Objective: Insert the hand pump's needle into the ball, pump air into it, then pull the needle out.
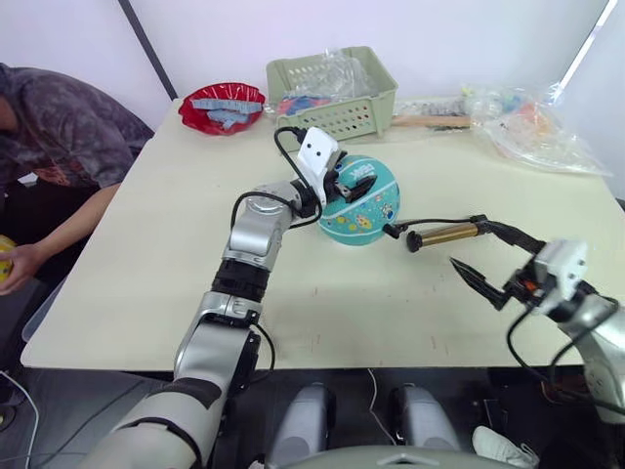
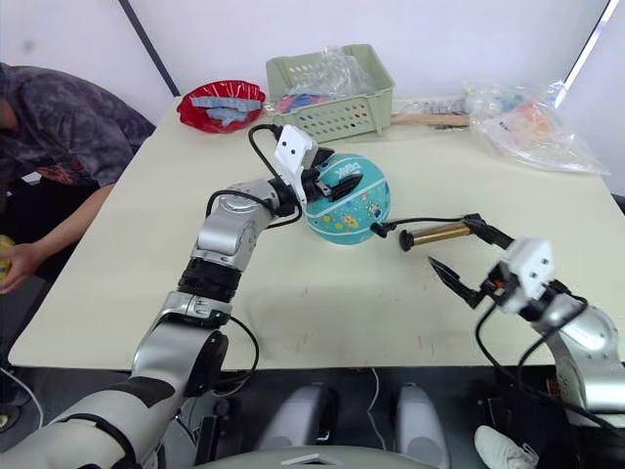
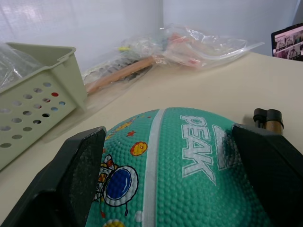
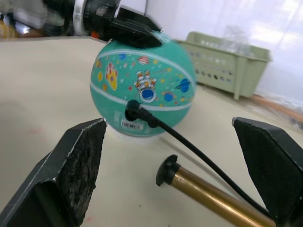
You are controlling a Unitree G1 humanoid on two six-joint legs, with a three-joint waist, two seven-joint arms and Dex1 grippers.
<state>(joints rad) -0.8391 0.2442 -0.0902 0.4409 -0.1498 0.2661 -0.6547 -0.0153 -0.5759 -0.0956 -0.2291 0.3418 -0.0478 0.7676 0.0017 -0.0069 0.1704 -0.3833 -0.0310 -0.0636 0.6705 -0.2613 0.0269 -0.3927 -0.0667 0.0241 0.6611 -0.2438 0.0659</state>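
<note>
White "PEAK" lettering on teal ball [image 3: 189, 161].

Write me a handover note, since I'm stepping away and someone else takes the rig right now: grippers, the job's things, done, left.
Left gripper: open, its fingers straddling the top of the ball, steadying it on the table.
Right gripper: open, holding nothing, in the air to the right of the hand pump, which lies on the table right of the ball.
Hose runs from the pump into the ball's side; the needle itself cannot be seen, so it looks inserted.
Left: grasp the pump, pump air, pull the needle out.
</note>
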